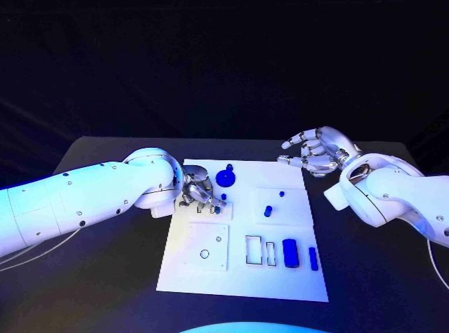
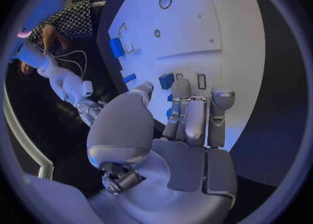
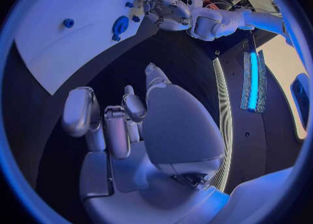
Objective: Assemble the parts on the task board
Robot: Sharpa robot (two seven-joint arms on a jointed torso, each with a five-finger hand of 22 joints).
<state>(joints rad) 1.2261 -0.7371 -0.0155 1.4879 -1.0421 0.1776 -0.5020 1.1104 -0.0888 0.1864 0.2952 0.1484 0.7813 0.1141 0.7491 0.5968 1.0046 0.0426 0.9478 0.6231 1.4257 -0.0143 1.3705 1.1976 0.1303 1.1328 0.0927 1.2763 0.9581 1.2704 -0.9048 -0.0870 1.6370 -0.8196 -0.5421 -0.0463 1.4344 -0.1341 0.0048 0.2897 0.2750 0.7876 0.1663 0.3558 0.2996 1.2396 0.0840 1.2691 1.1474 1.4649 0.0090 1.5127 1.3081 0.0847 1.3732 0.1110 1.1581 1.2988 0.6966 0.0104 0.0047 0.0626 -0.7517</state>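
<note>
The black surface [image 1: 104, 277] carries the white task board [image 1: 244, 284] at its middle, and everything below is placed from that board.

The left arm [image 1: 74, 201] reaches in to the board's left edge, near its far end. The right arm [image 1: 404, 198] lies off the board's right side, over the bare surface.

The left hand [image 1: 199, 194] sits over the board's far-left part, fingers curled down toward it. A small blue part [image 1: 223, 197] stands right at its fingertips [image 1: 212, 206]; the left wrist view shows blue pieces [image 2: 171, 98] just beside the fingers [image 2: 185, 110], but whether the hand holds one cannot be told. The right hand [image 1: 316, 152] hovers off the board's far-right corner, fingers spread apart and holding nothing, clear of the board.

On the board, a round blue disc [image 1: 226, 178] with a small stub at its far side stands near the far edge, just right of the left hand. Two small blue pegs [image 1: 268, 210] stand close together in the middle of the board's right half. Near the board's near-right corner a short thick blue cylinder [image 1: 290, 252] lies beside a thin blue bar [image 1: 314, 257], the bar closer to the right edge. Just left of the cylinder is a rectangular slot outline [image 1: 255, 250], and in the near-left part a small round hole [image 1: 204, 254].
</note>
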